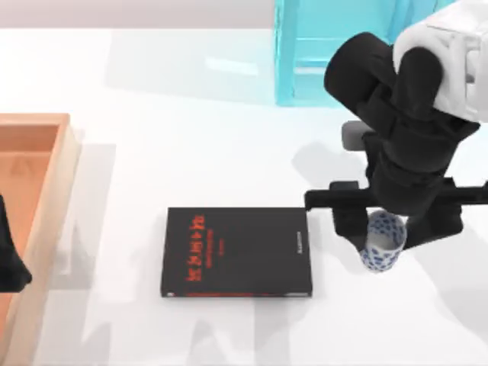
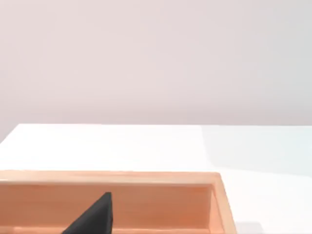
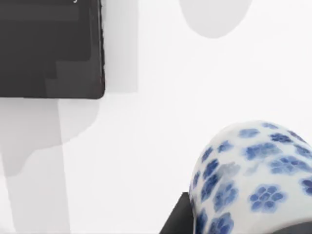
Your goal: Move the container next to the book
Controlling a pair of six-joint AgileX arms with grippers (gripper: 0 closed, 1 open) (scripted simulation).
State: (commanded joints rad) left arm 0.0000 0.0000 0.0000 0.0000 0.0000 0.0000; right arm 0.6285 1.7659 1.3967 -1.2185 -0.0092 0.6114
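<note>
Nearest the right wrist camera: the blue-and-white cup [image 3: 253, 180], floral speckle pattern, with a dark finger [image 3: 176, 218] against its lower side.

From above, our right gripper [image 1: 383, 242] is hanging over the right half of the tabletop [image 1: 191, 152], fingers narrowed on the cup [image 1: 381, 245], one either side of it. The cup is tilting a little in the grip. We cannot tell whether its base is touching the tabletop or hanging just clear.

Next out: the black book [image 1: 238, 252], red characters on the cover, lying flat near table centre. The cup is sitting near the book's right edge, a strip of bare white between them. The wrist view is showing the book's corner [image 3: 48, 48] apart from the cup.

Our judgement: this is the placing step, nearly done. To do it well we are aiming to:
- carry the cup level, closing the gap without riding onto the cover;
- set the base flat before opening;
- open slowly and lift straight up, so the fingers do not tip it.

Farther: our left gripper [image 1: 11, 263] is parked over the wooden box [image 1: 34, 175] at the left edge; finger state cannot be told. Farthest, a turquoise shelf unit [image 1: 305, 53] at the back.
</note>
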